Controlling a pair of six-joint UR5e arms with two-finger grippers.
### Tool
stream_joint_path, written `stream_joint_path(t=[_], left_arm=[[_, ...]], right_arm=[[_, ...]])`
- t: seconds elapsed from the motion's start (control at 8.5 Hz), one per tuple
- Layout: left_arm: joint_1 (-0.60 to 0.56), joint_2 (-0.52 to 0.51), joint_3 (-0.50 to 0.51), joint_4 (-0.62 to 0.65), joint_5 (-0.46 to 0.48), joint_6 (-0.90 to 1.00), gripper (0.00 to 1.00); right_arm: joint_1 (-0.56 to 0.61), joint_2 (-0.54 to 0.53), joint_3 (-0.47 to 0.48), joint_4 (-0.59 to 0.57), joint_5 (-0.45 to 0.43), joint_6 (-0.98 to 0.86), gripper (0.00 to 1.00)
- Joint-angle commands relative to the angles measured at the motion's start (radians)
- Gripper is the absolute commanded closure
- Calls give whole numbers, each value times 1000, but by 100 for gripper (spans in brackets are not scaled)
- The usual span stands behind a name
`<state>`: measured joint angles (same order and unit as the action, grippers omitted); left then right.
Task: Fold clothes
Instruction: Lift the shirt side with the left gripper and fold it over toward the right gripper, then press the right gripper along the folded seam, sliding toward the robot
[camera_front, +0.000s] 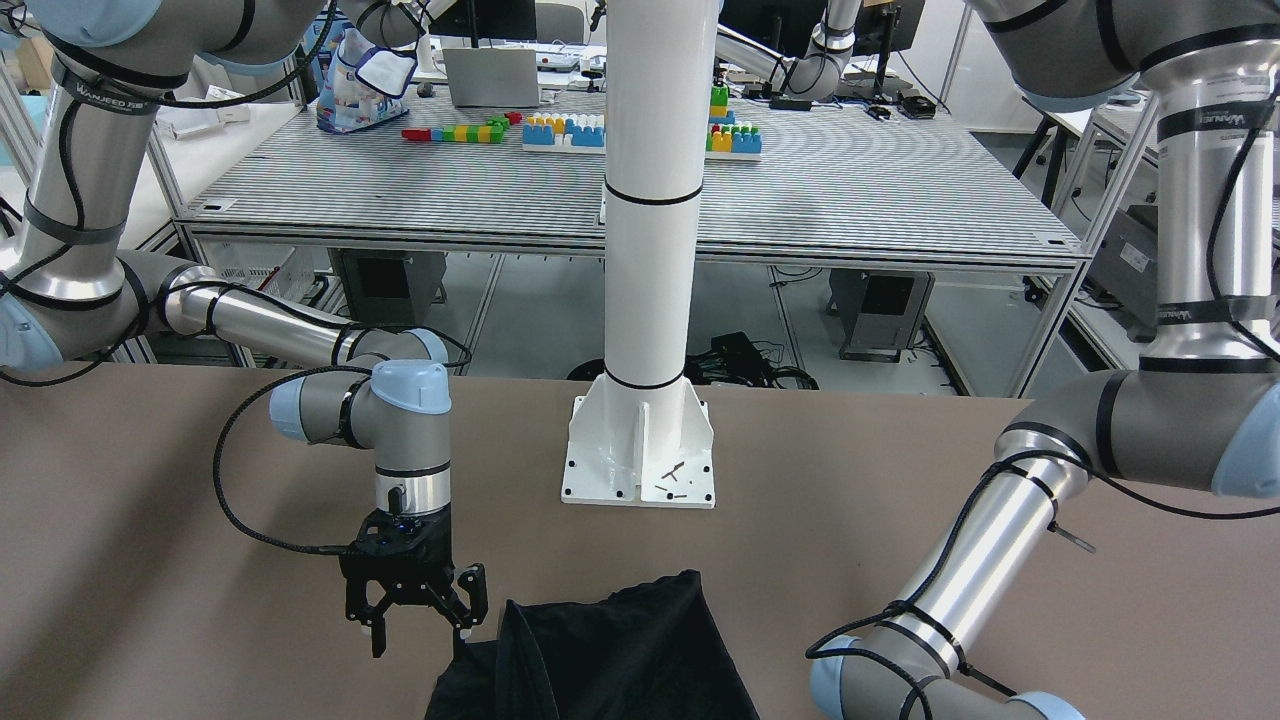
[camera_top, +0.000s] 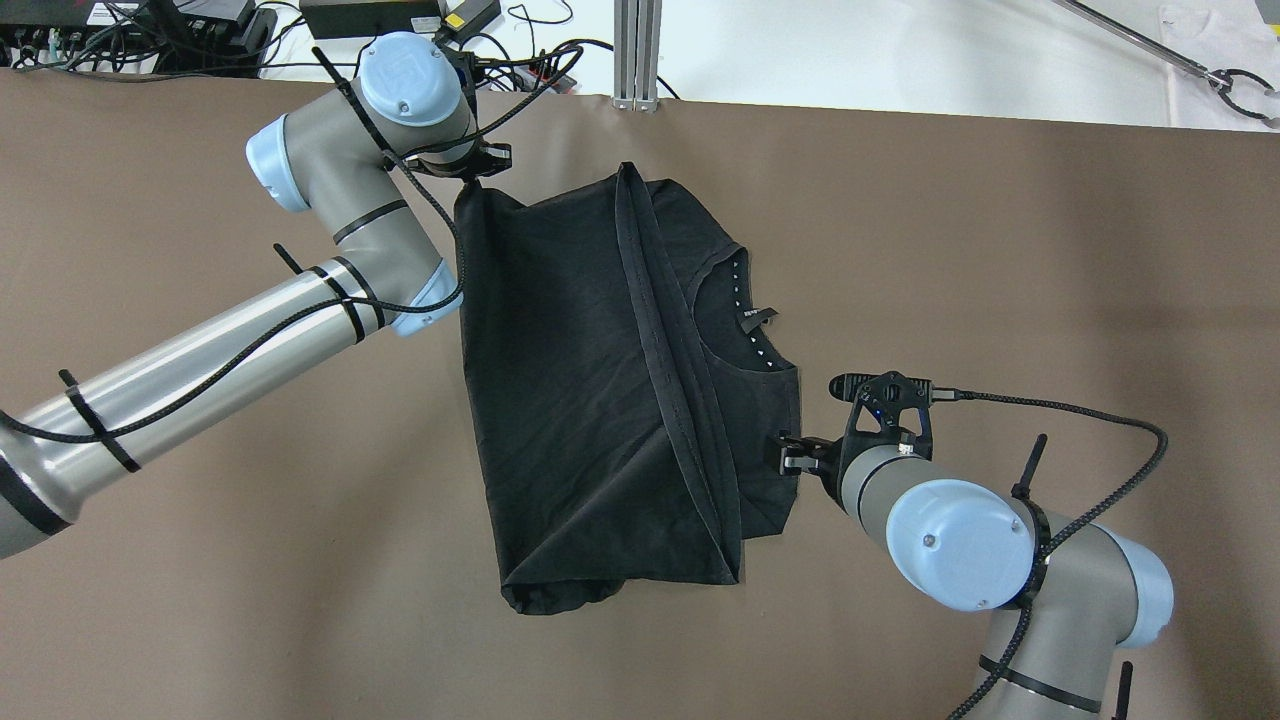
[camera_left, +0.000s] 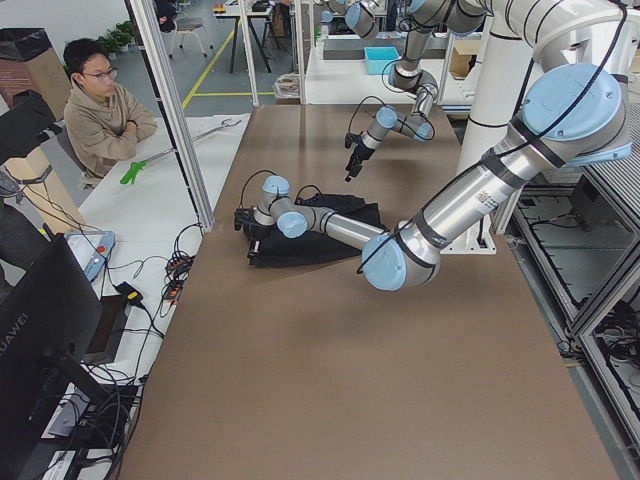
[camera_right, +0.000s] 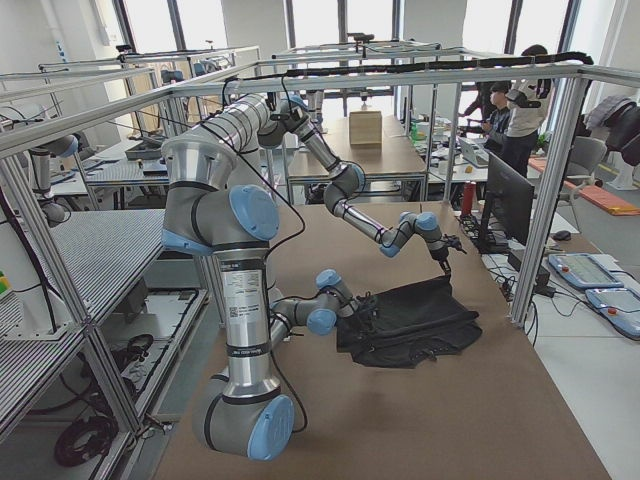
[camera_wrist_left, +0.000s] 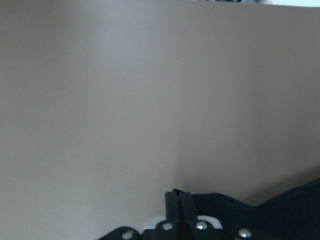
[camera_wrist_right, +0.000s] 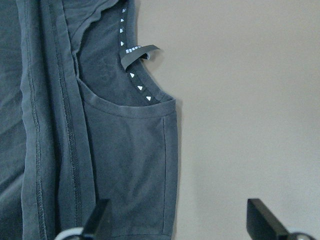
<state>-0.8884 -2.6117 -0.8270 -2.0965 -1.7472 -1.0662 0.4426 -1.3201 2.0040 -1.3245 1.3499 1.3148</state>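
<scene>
A white pillar (camera_front: 650, 250) stands on the brown table (camera_front: 150, 600); coloured bricks (camera_front: 565, 132) lie behind.

Table: a wide brown matte top (camera_top: 200, 600), evenly lit from above.
Behind it: a grey slatted bench (camera_front: 850, 190) carries coloured building blocks (camera_front: 565, 130) and a laptop (camera_front: 492, 75); cables (camera_front: 745, 360) lie tangled on the floor beneath.
Frame: aluminium posts (camera_left: 180, 130) edge the work cell.
Windows: tall panes (camera_right: 330, 20) line the far wall, bright with daylight.
Floor: grey, marked with yellow lines (camera_left: 218, 62).
Onlookers: a seated person (camera_left: 100, 115), arms folded, sits beside the table; standing people (camera_right: 520, 105) gather by desks further off.
Screens: a dark monitor (camera_left: 50, 330) fills the near corner.
</scene>
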Motion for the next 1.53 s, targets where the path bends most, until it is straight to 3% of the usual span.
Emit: stream_joint_path(t=[0.0,0.24,0.35,0.47,0.71,1.06,1.18,1.41], left_arm=[[-3,-79,138,-80,2,6,100],[-47,-82,131,-80,-33,12,100],[-58,-68,129,-80,-58,29,40],[-52,-24,90,-80,-39,34,0],[-52,88,-54,-80,-23,64,0],[-50,140,-107,-79,-20,78,0],[-50,163,-127,-79,-18,78,0],[-50,188,-155,-79,-17,68,0]], right_arm=[[1,1,-1,20,2,11,6],[-1,1,-2,118,0,27,6],[-2,2,-2,128,-2,41,6],[-2,10,-5,102,-2,31,6],[-10,66,-74,29,5,-56,5],[-62,171,-70,-175,2,-161,6],[-65,211,-77,-206,3,-192,9],[-100,300,-149,-243,-8,-201,25]])
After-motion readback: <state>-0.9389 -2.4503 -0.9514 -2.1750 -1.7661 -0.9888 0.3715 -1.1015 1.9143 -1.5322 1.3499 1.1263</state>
